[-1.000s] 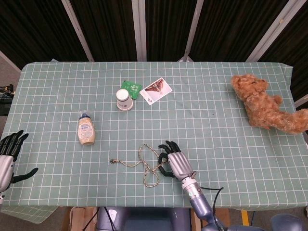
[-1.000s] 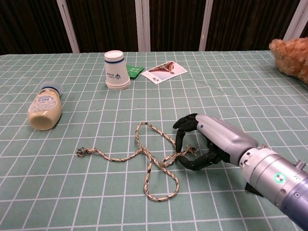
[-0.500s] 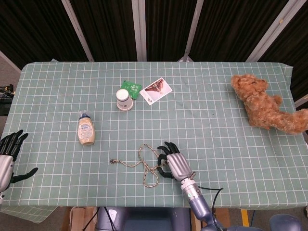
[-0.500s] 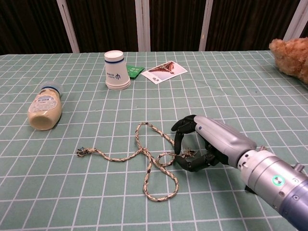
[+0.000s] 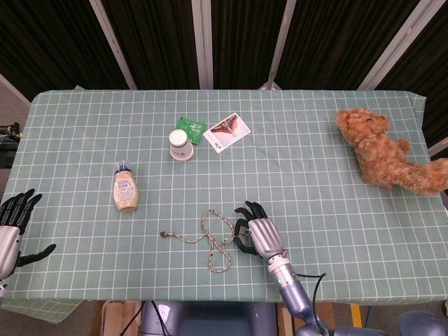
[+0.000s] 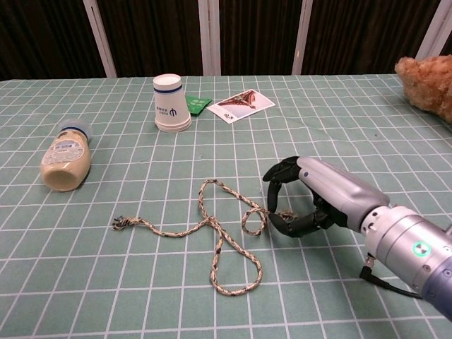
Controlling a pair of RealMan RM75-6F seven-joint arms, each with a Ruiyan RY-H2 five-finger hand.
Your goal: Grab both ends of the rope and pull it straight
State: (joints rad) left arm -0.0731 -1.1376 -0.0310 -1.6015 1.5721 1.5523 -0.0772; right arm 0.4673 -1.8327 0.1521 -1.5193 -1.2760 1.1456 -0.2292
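Rope (image 5: pixel 207 238) lies looped on the green checked counter (image 5: pixel 315 189) near its front edge in the head view, one frayed end pointing left and the other end at the right robot hand (image 5: pixel 255 232). That robot hand rests palm-down on the cloth with its dark fingers curled over the rope's right end. The left robot hand (image 5: pixel 12 222) sits at the far left edge of the counter, fingers spread and holding nothing, well apart from the rope. A bottle (image 5: pixel 126 187) lies on its side to the left; a paper cup (image 5: pixel 180 145), a green packet (image 5: pixel 191 128) and a card (image 5: pixel 226 131) sit further back, and a teddy bear (image 5: pixel 386 155) lies at the right.

From the chest view, the rope (image 6: pixel 212 233) crosses itself in two loops, and the right robot hand (image 6: pixel 311 201) pinches its right end between thumb and fingertips (image 6: pixel 272 174). The left robot hand falls outside this view.
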